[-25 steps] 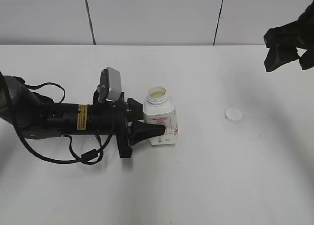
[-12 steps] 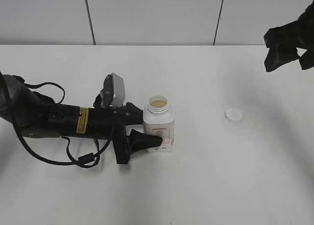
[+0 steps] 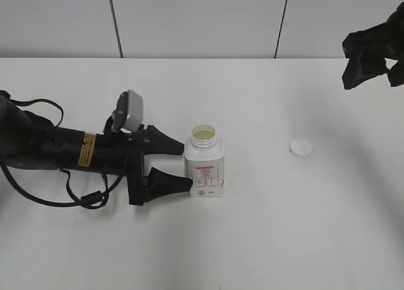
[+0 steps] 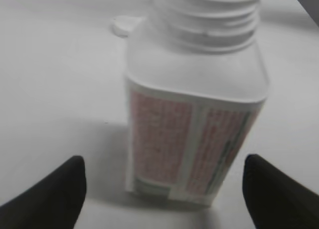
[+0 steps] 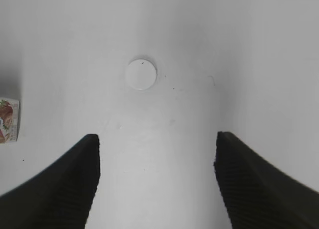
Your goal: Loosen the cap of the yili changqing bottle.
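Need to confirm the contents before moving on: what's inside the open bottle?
The bottle has no cap; a pale yellowish surface shows just inside its neck. Its opaque white walls hide everything lower down.

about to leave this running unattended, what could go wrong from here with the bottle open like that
1. The bottle stands uncapped, with pale contents showing in its neck; the left tool, open, sits close on either side of it, so a bump from a finger could tip it and spill.
2. The cap lies loose on the table, apart from the bottle; the right tool, raised and open, could knock it away on descent.
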